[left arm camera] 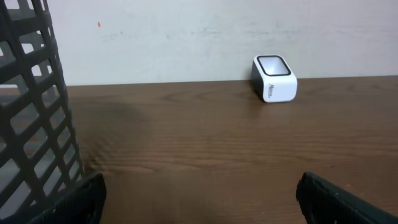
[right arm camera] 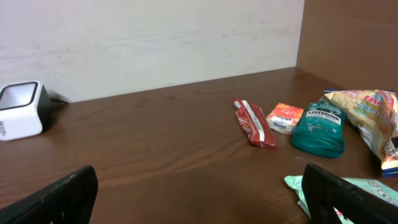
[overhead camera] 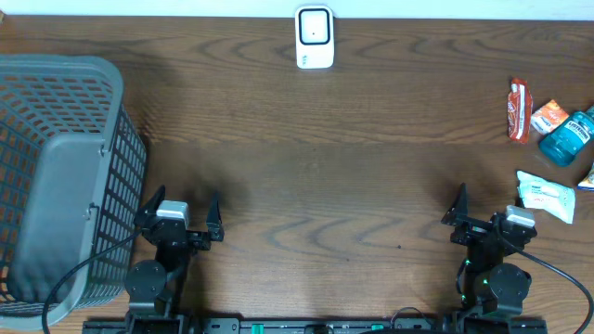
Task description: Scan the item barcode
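A white barcode scanner (overhead camera: 315, 38) stands at the back middle of the wooden table, also seen as the scanner (left arm camera: 274, 79) and the scanner (right arm camera: 22, 111). Items lie at the right: a red packet (overhead camera: 519, 110), a small orange packet (overhead camera: 548, 117), a teal bottle (overhead camera: 566, 137) and a white-green pack (overhead camera: 548, 196). My left gripper (overhead camera: 183, 208) is open near the front left, nothing between its fingers. My right gripper (overhead camera: 487, 211) is open at the front right, just left of the white-green pack (right arm camera: 379, 190), holding nothing.
A large grey mesh basket (overhead camera: 56, 176) fills the left side, close beside my left gripper (left arm camera: 200, 202). A yellow snack bag (right arm camera: 370, 118) lies at the far right by the teal bottle (right arm camera: 318, 129). Bare wood stretches from the arms to the scanner.
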Robot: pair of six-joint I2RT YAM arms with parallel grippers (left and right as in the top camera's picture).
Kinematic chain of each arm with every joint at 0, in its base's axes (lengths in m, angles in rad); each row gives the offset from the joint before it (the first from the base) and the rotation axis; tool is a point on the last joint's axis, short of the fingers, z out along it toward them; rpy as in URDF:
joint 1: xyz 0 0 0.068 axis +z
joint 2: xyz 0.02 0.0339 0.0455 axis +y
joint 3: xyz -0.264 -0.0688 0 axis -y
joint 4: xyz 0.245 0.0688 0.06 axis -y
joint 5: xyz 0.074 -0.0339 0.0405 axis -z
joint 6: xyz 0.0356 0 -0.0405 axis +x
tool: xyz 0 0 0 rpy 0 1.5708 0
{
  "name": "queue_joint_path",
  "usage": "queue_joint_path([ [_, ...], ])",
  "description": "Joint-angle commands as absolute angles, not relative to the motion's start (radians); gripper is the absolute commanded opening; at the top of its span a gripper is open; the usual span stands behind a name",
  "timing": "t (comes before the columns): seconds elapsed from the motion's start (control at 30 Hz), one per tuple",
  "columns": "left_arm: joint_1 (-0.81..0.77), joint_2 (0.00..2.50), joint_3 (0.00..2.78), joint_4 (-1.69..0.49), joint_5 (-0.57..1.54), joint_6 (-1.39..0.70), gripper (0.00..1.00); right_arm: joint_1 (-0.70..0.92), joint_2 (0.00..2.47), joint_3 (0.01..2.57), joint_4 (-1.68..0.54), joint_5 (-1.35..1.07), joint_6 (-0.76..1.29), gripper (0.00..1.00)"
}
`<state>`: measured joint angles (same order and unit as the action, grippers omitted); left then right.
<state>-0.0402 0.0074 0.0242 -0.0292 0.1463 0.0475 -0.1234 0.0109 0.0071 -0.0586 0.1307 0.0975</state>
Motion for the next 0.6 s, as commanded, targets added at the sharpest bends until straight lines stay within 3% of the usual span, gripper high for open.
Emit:
queue_joint_path([
  [0.0,-0.035,0.003,0.004,-0.06,0.138,0.032,0.98,-0.13,0.006,0.006,-0.062,0.136,0.089,0.99],
  [0.57,-0.035,0.004,0.004,-0.059,0.138,0.032,0.98,-0.13,0.006,0.006,-0.056,-0.168,0.017,0.99],
])
